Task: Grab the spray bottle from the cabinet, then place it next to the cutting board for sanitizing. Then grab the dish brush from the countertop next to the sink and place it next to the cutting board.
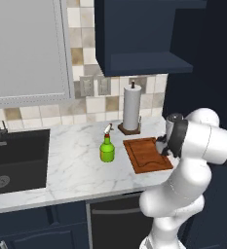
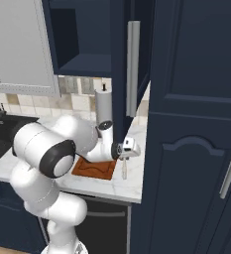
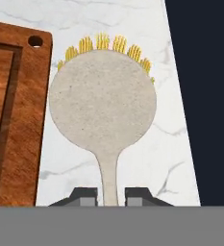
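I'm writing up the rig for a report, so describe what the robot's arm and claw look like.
The arm is glossy white, built of rounded, bulbous segments, with dark charcoal bands and caps at the joints. No cables or markings are visible. In the right base view the claw has a small pale grey, boxy body on a dark wrist ring. In the hand view its two fingertips are small, dark grey and blocky.

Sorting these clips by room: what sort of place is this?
A rendered home kitchen, it seems: a marble countertop with a black sink, a tiled backsplash, and a cutting board.
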